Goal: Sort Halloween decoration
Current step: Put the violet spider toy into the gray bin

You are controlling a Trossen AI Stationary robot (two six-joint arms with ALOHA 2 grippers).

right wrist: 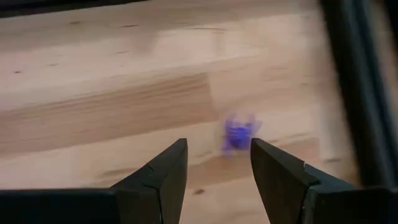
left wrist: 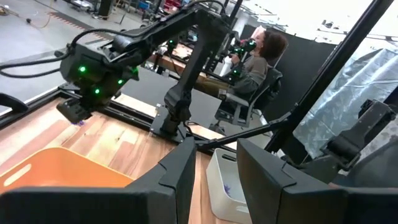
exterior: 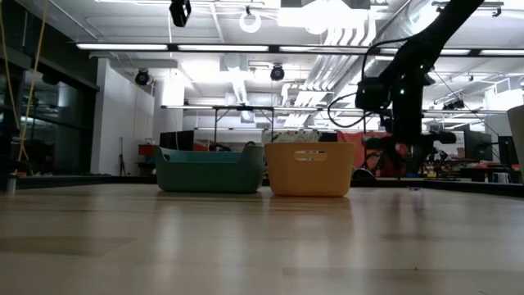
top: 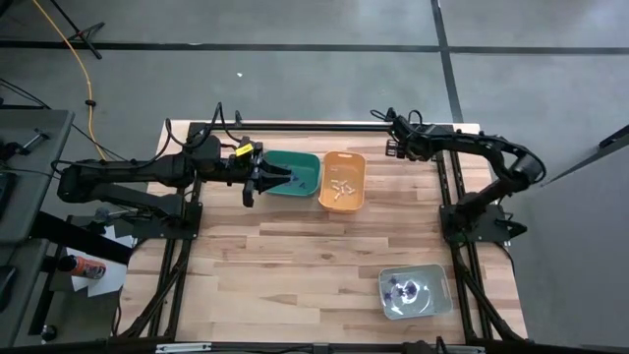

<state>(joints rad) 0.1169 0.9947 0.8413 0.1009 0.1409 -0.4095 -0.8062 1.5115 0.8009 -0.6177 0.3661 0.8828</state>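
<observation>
Sorting in progress, read from the left of the table to the right. My left gripper [top: 280, 178] hangs over the near rim of the green bin [top: 300, 174], its fingers [left wrist: 180, 171] parted by a moderate gap with nothing between them; I judge it idle after a drop or waiting its turn. Touching that bin on its right stands the orange bin [top: 343, 181], which holds several cream trinkets [top: 343, 189]. Farther right, at the table's far edge, my right gripper [top: 392, 146] points down at the bare wood with its fingers [right wrist: 163, 171] partly open and holding nothing; a single purple trinket [right wrist: 239, 134] lies on the table just beyond and between the tips. Near the front right sits a grey bin [top: 414, 292] with a few more purple pieces inside. The step in hand appears to be the pickup of the loose purple piece: the next move calls for lowering the right gripper around it and closing gently, as it is tiny.
</observation>
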